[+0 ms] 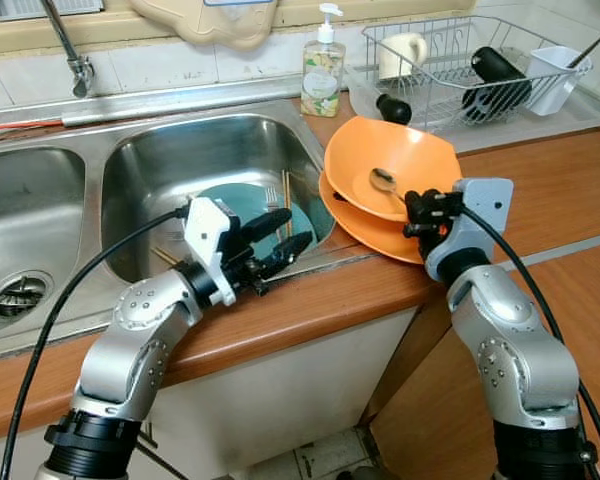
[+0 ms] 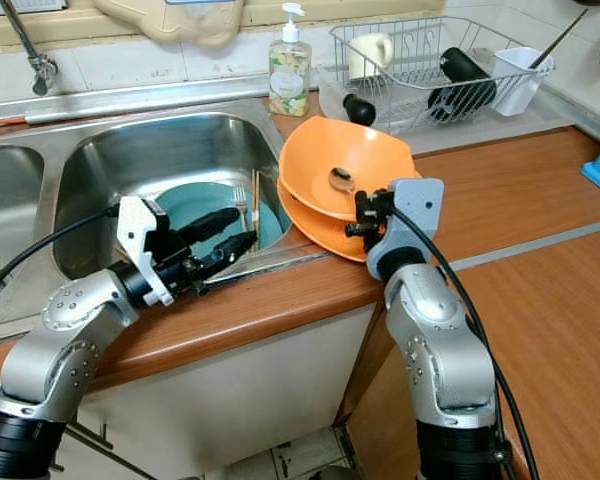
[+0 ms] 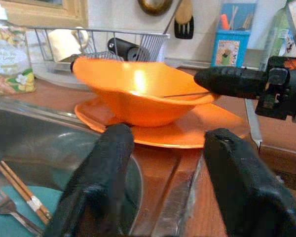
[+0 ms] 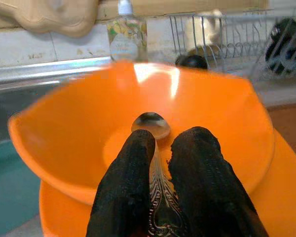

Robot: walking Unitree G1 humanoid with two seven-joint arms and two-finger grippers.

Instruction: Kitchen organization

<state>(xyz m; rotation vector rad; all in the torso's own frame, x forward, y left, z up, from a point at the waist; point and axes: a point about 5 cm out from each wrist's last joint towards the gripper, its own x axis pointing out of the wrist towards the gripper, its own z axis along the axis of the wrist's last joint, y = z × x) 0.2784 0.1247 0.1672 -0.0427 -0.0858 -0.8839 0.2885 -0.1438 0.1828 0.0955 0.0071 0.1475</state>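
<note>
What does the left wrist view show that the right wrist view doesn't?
The left wrist view alone takes in the fork and chopsticks on the teal plate in the sink, the blue utensil box on the counter, and the right gripper seen from the side. The right wrist view alone looks into the orange bowl and shows the spoon pinched between its fingers. Both share the bowl, the orange plate beneath it, the soap bottle and the dish rack.
</note>
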